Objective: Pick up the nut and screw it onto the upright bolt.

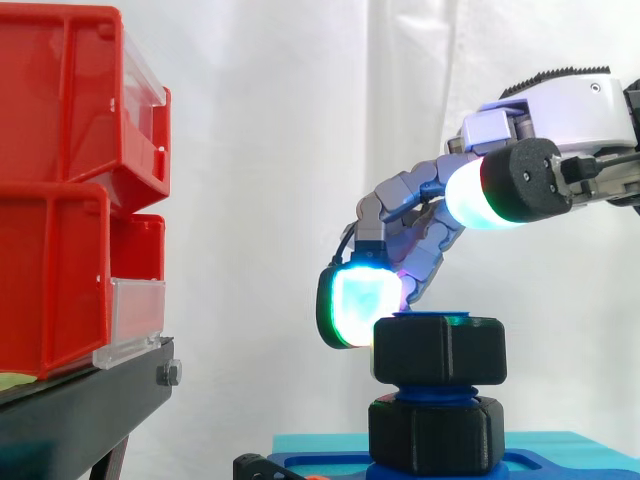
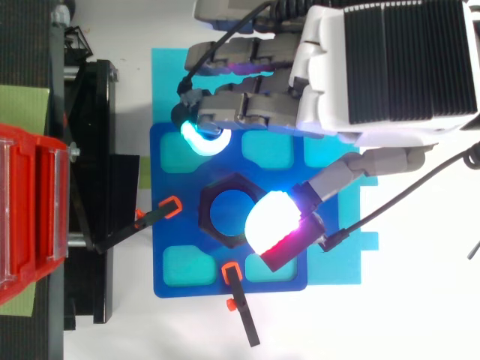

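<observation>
Hand (image 2: 390,67) over nut (image 1: 440,350), bolt (image 1: 438,393) mostly hidden.

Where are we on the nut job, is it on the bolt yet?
Done: the nut sits on top of the upright bolt. In hand: the hand arches over it, open, not clamped on it. Left: blue thread shows between the nut and the black hex base, so it likely needs more turns down.

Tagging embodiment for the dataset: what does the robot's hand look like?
The hand has a white shell with a black ribbed panel. Its fingers are grey segmented links ending in thick glowing pads, cyan-green and white.
</observation>
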Controlling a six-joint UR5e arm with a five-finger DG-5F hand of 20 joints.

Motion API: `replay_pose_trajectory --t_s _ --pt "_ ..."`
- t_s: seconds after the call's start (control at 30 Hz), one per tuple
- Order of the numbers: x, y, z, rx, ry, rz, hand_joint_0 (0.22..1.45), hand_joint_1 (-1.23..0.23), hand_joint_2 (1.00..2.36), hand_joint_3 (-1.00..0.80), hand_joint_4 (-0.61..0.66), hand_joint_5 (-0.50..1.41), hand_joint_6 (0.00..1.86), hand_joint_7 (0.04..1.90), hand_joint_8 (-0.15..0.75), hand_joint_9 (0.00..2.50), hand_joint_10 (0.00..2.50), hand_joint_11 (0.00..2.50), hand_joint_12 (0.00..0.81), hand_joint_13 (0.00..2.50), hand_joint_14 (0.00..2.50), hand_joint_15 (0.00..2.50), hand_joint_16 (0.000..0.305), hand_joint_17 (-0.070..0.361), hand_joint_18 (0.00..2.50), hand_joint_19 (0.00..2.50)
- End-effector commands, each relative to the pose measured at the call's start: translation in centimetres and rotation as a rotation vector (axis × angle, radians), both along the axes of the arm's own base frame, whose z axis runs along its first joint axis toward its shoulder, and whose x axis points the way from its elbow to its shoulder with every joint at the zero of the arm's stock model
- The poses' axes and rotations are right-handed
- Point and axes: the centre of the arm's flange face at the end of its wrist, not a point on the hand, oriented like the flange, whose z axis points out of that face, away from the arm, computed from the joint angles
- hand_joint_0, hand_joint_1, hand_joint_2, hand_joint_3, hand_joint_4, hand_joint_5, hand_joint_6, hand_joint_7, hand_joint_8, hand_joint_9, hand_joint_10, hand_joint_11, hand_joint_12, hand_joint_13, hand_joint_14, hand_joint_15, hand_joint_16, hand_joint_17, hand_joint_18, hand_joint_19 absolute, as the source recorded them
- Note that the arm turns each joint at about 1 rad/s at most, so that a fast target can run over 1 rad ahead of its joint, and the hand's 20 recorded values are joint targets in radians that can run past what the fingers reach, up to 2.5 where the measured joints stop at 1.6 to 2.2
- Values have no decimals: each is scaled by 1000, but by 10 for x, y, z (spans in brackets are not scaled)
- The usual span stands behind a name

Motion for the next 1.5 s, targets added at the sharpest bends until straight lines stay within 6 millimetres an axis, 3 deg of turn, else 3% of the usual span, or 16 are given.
replay_pose_trajectory --t_s 0.0,0.13,0.37,0.8,1.03,1.47 --pt "2 4 2 3 -18 11 530 -173 1000 -500 267 -92 504 913 266 746 0 0 288 510 0 0 24 54 83 0" --pt "5 9 4 7 -38 17 530 -171 1000 -500 251 -99 503 851 264 740 0 0 289 507 0 0 25 56 81 0" --pt "10 42 7 15 -64 58 529 -169 1000 -500 234 -105 503 813 260 732 0 0 291 503 0 0 26 58 77 0" --pt "14 74 6 39 -69 52 527 -165 1000 -500 235 -106 503 804 258 724 0 0 294 499 0 0 26 59 72 0" --pt "9 80 -10 51 -51 45 527 -162 1000 -500 237 -105 503 814 259 725 0 0 294 499 0 0 27 60 71 0" --pt "11 80 -12 56 -63 44 527 -162 1000 -500 234 -104 503 816 257 723 0 0 294 498 0 0 27 60 70 0"
